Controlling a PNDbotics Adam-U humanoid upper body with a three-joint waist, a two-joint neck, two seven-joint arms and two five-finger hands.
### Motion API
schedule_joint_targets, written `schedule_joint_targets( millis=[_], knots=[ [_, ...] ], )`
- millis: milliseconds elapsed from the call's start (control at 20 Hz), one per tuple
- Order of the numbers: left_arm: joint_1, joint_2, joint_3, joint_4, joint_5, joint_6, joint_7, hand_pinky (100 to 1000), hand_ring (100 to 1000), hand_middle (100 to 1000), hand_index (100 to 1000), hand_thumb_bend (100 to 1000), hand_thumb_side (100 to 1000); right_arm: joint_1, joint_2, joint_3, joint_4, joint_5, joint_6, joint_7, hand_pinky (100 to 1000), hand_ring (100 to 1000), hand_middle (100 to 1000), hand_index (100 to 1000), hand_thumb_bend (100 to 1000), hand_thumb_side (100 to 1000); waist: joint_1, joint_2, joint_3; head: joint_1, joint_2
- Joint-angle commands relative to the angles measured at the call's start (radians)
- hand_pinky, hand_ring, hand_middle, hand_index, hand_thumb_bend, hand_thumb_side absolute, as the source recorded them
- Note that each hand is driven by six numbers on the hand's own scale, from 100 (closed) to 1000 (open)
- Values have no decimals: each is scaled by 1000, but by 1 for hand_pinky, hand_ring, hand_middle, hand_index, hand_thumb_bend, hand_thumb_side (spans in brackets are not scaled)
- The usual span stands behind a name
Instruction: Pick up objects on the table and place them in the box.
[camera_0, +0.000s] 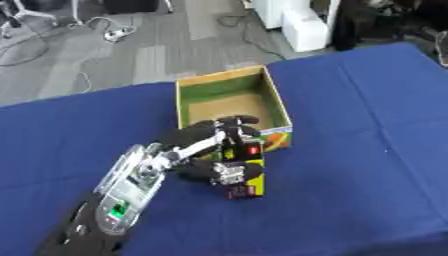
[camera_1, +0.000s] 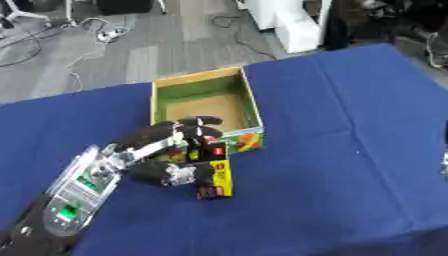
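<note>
An open cardboard box (camera_0: 279, 103) with green inner walls and a brown floor stands on the blue table, and I see nothing inside it. Just in front of its near wall stands a small black and yellow packet (camera_0: 249, 172) with a red label, upright on the cloth. My left hand (camera_0: 203, 146) comes in from the lower left. Its fingers curl over the packet's top and its thumb presses the packet's left side. The packet's left part is hidden by the hand. My right hand barely shows.
The blue cloth (camera_0: 359, 165) covers the table to the right and front of the box. Beyond the far edge lie grey floor, cables (camera_0: 109, 30) and a white unit (camera_0: 304, 27). A pale sliver (camera_1: 444, 165) of my right hand shows at the right edge of the right eye view.
</note>
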Motion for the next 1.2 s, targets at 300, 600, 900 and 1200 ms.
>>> schedule_joint_targets(
  millis=[300,600,900,1200],
  knots=[
    [-18,13,20,-82,-6,12,-5,689,762,982,922,421,991,-7,-26,-11,-13,4,-1,-2,284,438,520,671,100,1000,-4,-7,5,0,-10],
    [-33,11,37,-122,-23,29,-4,699,774,992,920,419,990,-4,-26,-12,-13,6,-2,0,285,439,521,672,100,1000,-4,-8,8,0,-9],
    [-41,7,45,-114,-47,36,-2,718,797,1000,930,423,990,-4,-26,-11,-13,5,1,3,286,440,522,672,100,1000,-4,-8,8,-1,-7],
    [-55,-2,38,-49,-62,41,-35,772,849,1000,961,472,983,-3,-26,-11,-13,4,6,6,287,441,522,673,100,1000,-4,-8,7,-1,-5]
  ],
)
